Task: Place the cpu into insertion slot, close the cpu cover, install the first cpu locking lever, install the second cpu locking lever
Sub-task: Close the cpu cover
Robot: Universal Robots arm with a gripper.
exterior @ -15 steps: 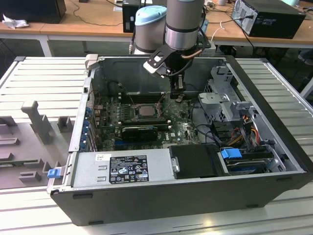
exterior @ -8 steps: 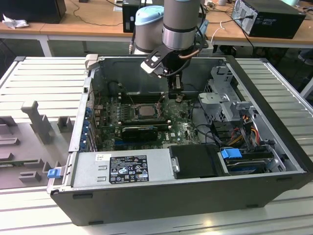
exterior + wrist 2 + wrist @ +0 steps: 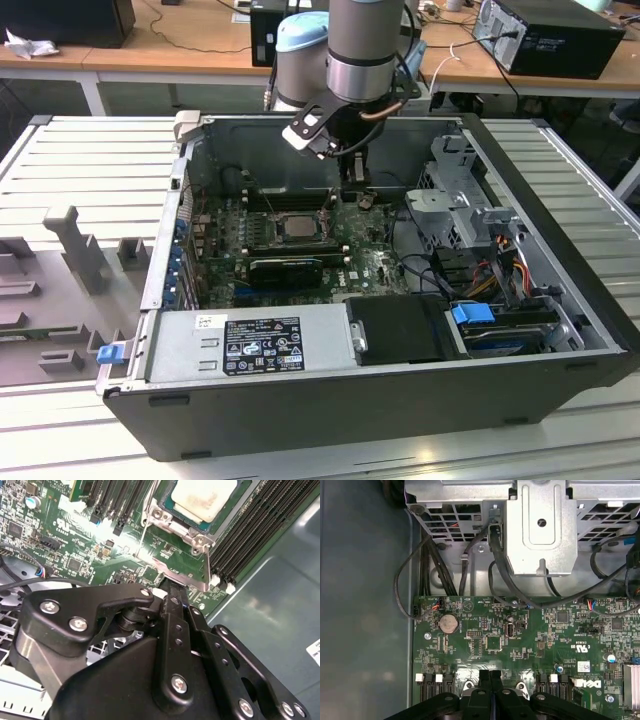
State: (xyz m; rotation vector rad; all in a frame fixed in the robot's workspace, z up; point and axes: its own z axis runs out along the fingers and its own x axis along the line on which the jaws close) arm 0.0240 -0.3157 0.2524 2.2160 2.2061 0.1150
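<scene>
The arm (image 3: pixel 365 40) was a smooth grey metal tube with a pale blue cap (image 3: pixel 300 35) on its joint and a dark band near the wrist, where a whitish bracket (image 3: pixel 305 132) stuck out. The hand (image 3: pixel 169 591) was matt black, built of flat hinged links fastened with silver cross-head screws (image 3: pixel 179 683), and ended in two slim black fingers (image 3: pixel 484 680).

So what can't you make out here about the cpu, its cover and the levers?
- The cpu: partly cut off by the picture edge in the second wrist view; too small for detail in the exterior view.
- The cpu cover: the gripper hides its near edge in the second wrist view, so whether it is fully down is unclear.
- The locking lever: its end is lost in glare; latched or not, I cannot tell.
</scene>
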